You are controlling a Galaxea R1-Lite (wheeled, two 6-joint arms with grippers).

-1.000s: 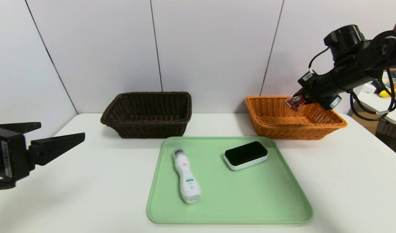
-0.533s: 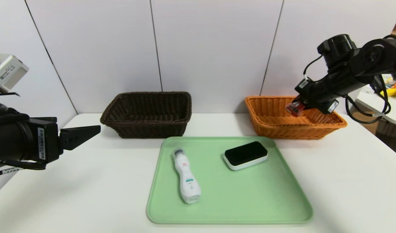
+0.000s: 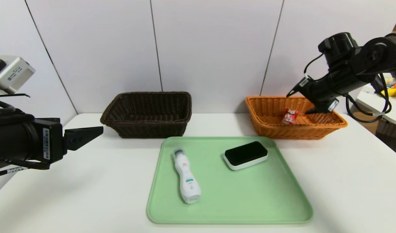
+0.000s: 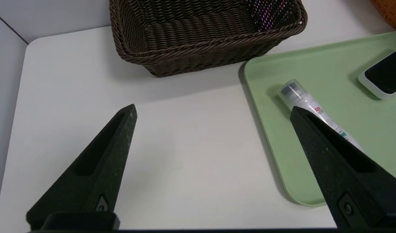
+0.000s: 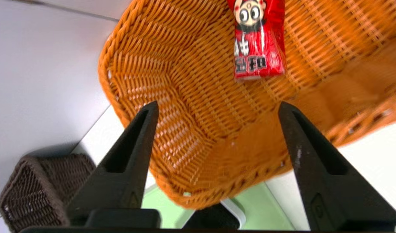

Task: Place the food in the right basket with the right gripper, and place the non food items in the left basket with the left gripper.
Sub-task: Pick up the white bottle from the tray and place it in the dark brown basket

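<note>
A red snack packet [image 3: 289,116] [image 5: 257,42] lies loose inside the orange basket [image 3: 282,131] [image 5: 191,97] at the back right. My right gripper [image 3: 298,103] [image 5: 217,103] hangs open just above that basket, with nothing between its fingers. On the green tray [image 3: 230,200] [image 4: 314,168] lie a white tube [image 3: 186,176] [image 4: 301,98] and a flat black-and-white device [image 3: 245,154] [image 4: 383,76]. The dark brown basket [image 3: 149,127] [image 4: 204,48] at the back left looks bare inside. My left gripper [image 3: 97,131] [image 4: 213,108] hovers open over the table, left of the tray.
The white table [image 3: 88,194] ends at a wall behind the baskets. A side table with small colourful items [image 3: 390,94] stands beyond the right arm. Bare tabletop lies between the left gripper and the tray.
My right gripper has opened and the red packet has dropped from it into the orange basket. The left arm has reached farther in toward the tray.
</note>
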